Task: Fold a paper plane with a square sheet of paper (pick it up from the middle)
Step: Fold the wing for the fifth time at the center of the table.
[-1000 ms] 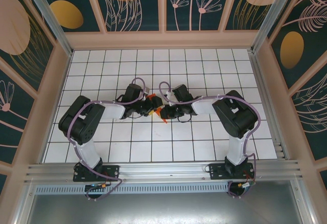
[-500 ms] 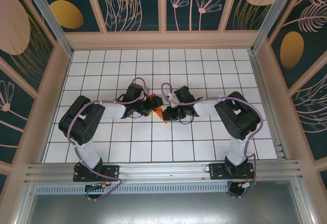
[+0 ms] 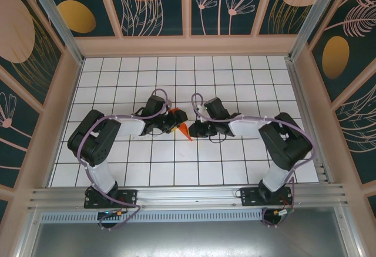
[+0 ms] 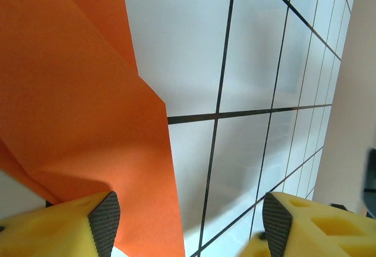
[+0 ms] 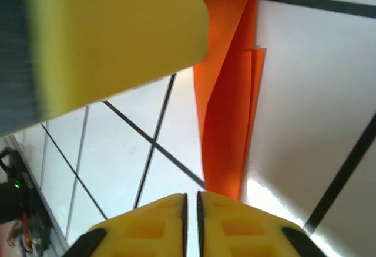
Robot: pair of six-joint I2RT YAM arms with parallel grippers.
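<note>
The orange-red sheet of paper (image 3: 184, 130) lies folded into a narrow, pointed, layered shape on the white tiled floor between my two grippers. In the left wrist view the paper (image 4: 88, 93) spreads under my left gripper (image 4: 189, 225), which is open; its left pad sits over the paper and its right pad over bare tile. In the right wrist view a creased flap of the paper (image 5: 229, 128) runs down beside my right gripper (image 5: 192, 210), which is shut with nothing orange between the pads. A yellow finger of the left gripper (image 5: 106, 34) looms at upper left.
White floor with a black grid (image 3: 176, 75) spreads all around. Pale frame walls (image 3: 188, 46) with dark floral panels close in the back and sides. An aluminium rail (image 3: 188, 195) carries both arm bases at the near edge.
The right arm has swung its elbow outward to the right and its gripper has drawn back slightly, uncovering more of the paper's pointed tip. The left arm has barely moved.
</note>
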